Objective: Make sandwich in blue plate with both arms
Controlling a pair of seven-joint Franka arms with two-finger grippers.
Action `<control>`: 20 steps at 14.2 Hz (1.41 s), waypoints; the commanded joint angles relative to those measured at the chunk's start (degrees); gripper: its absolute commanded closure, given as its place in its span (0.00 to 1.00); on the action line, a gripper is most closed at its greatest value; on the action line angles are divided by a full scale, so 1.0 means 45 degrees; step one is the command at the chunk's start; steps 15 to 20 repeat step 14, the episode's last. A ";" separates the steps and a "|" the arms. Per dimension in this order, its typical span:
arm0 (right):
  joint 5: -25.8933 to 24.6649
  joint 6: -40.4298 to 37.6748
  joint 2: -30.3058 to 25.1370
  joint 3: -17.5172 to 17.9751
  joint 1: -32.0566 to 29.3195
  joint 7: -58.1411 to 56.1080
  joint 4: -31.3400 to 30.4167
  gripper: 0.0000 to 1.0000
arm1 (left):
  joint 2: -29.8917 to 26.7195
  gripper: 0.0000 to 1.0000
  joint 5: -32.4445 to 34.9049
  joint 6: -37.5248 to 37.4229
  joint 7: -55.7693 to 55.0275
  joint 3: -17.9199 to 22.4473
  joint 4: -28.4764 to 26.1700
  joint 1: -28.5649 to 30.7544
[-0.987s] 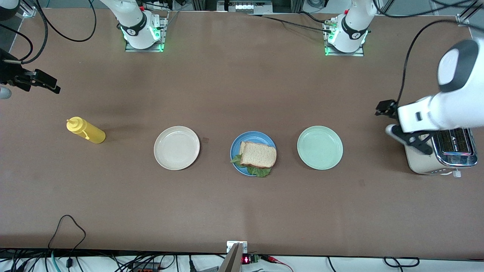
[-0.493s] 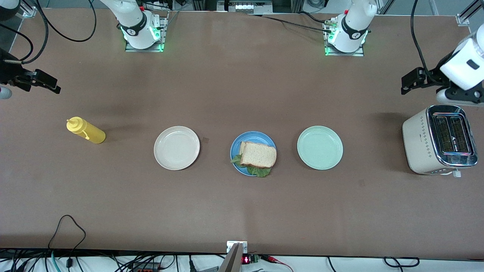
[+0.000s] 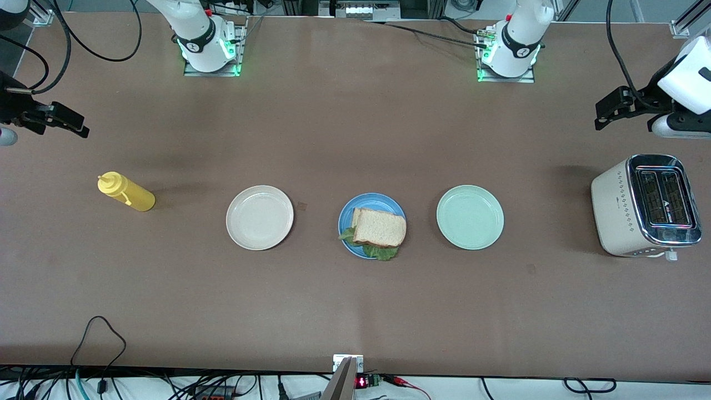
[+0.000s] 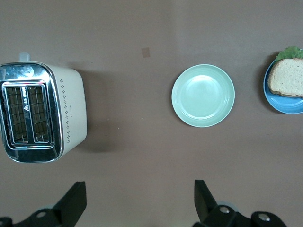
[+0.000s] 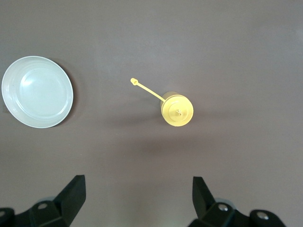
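Observation:
The sandwich (image 3: pixel 380 227) lies on the blue plate (image 3: pixel 345 214) in the middle of the table: a bread slice on top, green lettuce (image 3: pixel 381 253) sticking out under it. It also shows in the left wrist view as the sandwich (image 4: pixel 287 78) on the blue plate (image 4: pixel 285 106). My left gripper (image 3: pixel 606 111) hangs open and empty over bare table beside the toaster, its fingers wide apart in the left wrist view (image 4: pixel 139 189). My right gripper (image 3: pixel 69 123) hangs open and empty at the right arm's end of the table (image 5: pixel 137 183), over bare table by the yellow bottle.
A pale green plate (image 3: pixel 470 217) and a cream plate (image 3: pixel 259 217) flank the blue plate. A cream toaster (image 3: pixel 644 205) stands at the left arm's end. A yellow squeeze bottle (image 3: pixel 126 192) lies at the right arm's end.
My left arm has drawn back from over the toaster toward the bases' side and the table's end, uncovering the toaster. The right arm has not moved.

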 commanded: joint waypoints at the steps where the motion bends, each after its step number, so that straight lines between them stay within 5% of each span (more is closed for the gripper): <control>1: -0.0197 0.0039 -0.0112 0.0052 0.0019 0.0106 -0.0025 0.00 | -0.0368 0.00 0.0119 0.0046 -0.0124 0.0158 -0.0368 -0.0195; 20: -0.0099 -0.0137 -0.0229 0.0071 0.0038 0.0106 -0.0025 0.00 | -0.0524 0.00 0.0099 -0.0462 -0.0026 0.0138 -0.0290 -0.0390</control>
